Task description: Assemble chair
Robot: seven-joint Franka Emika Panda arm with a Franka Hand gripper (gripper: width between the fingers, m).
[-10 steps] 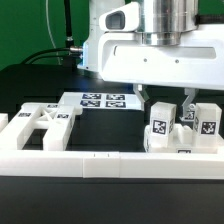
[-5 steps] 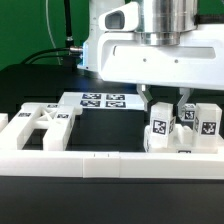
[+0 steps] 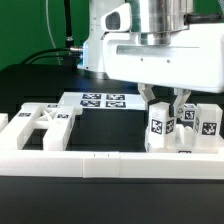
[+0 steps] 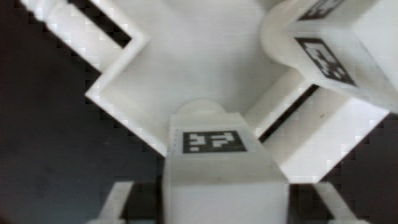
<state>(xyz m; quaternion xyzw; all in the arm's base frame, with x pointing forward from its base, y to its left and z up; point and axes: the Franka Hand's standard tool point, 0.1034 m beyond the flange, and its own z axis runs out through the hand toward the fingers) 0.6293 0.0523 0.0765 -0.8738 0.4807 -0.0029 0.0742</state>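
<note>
Fingers [image 3: 151, 98] have drawn in since a second ago, now narrow astride the upright tagged leg [image 3: 160, 127] at the exterior view's right of the worktop [image 3: 110, 135], grip not tellable; best centre, squeeze square, turn it in place to screw it in.

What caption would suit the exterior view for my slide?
Pincer astride an upright tagged chair piece, with the marker board nearby.

Bright, even light bleaches the matte white plastic chair pieces [image 3: 160, 128] in the exterior view, flattening their edges against the dull black table [image 3: 100, 130]. The wrist view is soft and blurred, its near white surfaces almost overexposed and the black-and-white square tag [image 4: 212, 141] fuzzy.
</note>
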